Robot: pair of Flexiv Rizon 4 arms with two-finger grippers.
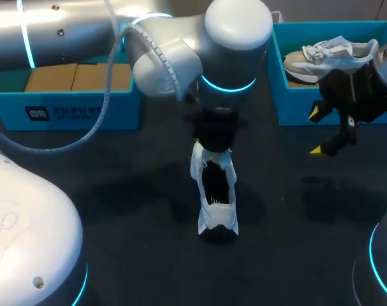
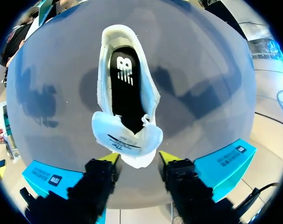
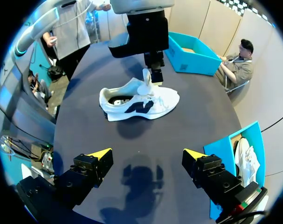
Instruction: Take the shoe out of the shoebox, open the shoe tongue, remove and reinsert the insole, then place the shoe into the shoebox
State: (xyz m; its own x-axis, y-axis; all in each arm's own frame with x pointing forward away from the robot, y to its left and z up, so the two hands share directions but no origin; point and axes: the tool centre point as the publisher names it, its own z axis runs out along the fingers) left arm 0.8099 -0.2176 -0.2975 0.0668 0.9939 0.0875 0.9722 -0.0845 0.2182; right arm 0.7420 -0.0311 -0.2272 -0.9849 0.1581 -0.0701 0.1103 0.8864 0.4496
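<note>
The left arm (image 1: 174,57) comes in from its side to the middle, wrist pointing straight down, its pincer (image 2: 139,157) closed on the shoe tongue (image 2: 127,140) from both edges. The right arm (image 1: 384,73) hangs raised, its pincer (image 3: 146,156) spread wide with nothing between the fingers.

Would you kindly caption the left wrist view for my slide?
White shoe held above the table, tongue folded back toward the left gripper, black insole exposed.

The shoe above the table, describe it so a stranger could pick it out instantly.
Look at the middle of the dark table, in front of the blue boxes. The shoe hangs above it alone under the left gripper, white with a dark insole showing; the other shoe sits inside the right-hand box.
</note>
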